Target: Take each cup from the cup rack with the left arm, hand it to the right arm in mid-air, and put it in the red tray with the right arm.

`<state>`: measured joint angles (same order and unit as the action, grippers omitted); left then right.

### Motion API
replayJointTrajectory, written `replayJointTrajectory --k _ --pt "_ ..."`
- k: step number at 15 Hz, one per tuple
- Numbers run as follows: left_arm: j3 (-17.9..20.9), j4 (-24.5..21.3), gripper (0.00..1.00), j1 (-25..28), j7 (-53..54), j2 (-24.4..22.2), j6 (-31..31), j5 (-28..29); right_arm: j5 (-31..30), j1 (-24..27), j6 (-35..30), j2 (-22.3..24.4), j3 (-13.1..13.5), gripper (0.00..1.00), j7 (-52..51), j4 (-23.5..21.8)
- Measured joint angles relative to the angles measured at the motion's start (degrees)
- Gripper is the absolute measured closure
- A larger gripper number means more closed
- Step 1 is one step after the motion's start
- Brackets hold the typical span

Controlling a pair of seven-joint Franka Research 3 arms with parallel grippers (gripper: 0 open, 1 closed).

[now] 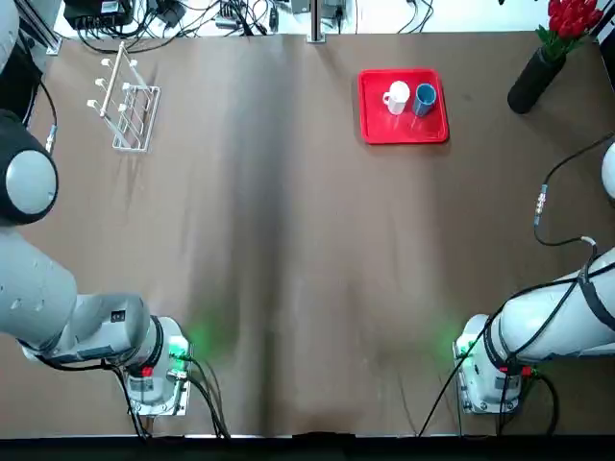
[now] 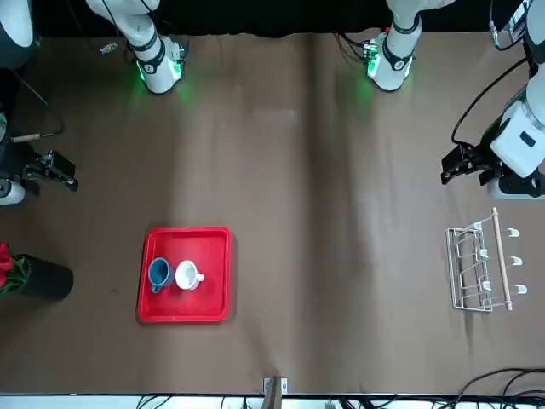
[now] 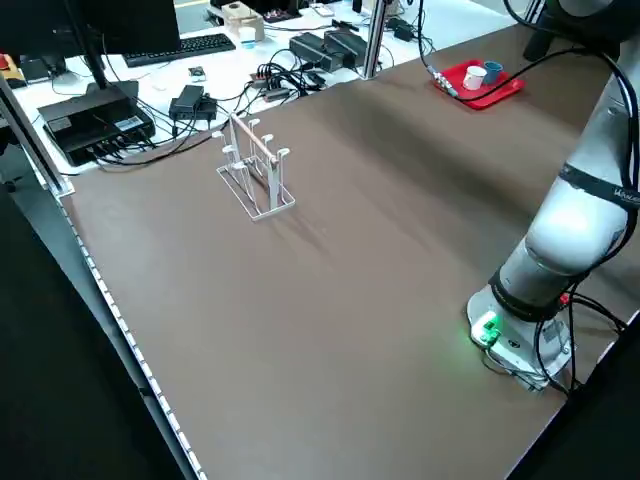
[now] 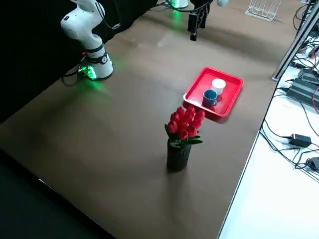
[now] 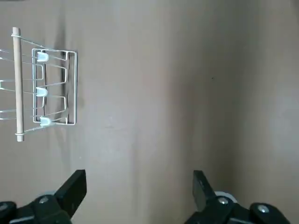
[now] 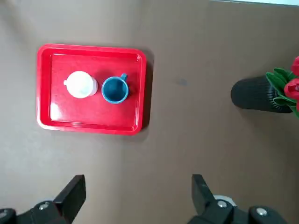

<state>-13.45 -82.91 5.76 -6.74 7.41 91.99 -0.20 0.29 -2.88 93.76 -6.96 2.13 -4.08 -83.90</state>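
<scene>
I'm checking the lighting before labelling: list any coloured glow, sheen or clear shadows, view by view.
Top view: green glow on the table beside both arm bases, and a pale sheen streak down the cloth. Front view: the same green light at the two bases. Right side view: the flower vase casts a soft shadow. Right wrist view: the red tray shows a thin shadow along one edge; the right pincer is open.

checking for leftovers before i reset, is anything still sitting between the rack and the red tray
Nothing visible does. The table between the rack and the tray is bare, and the rack's pegs hold no cups. The white cup and blue cup both stand in the tray. The vase of tulips stands beyond the tray, off that path.
</scene>
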Motion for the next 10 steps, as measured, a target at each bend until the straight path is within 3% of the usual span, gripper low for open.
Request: replayJointTrajectory --k 10 --pt "0.02 0.32 0.00 0.05 0.00 0.06 0.00 0.34 -0.29 0.00 -1.04 1.00 -0.02 0.00 0.08 0.72"
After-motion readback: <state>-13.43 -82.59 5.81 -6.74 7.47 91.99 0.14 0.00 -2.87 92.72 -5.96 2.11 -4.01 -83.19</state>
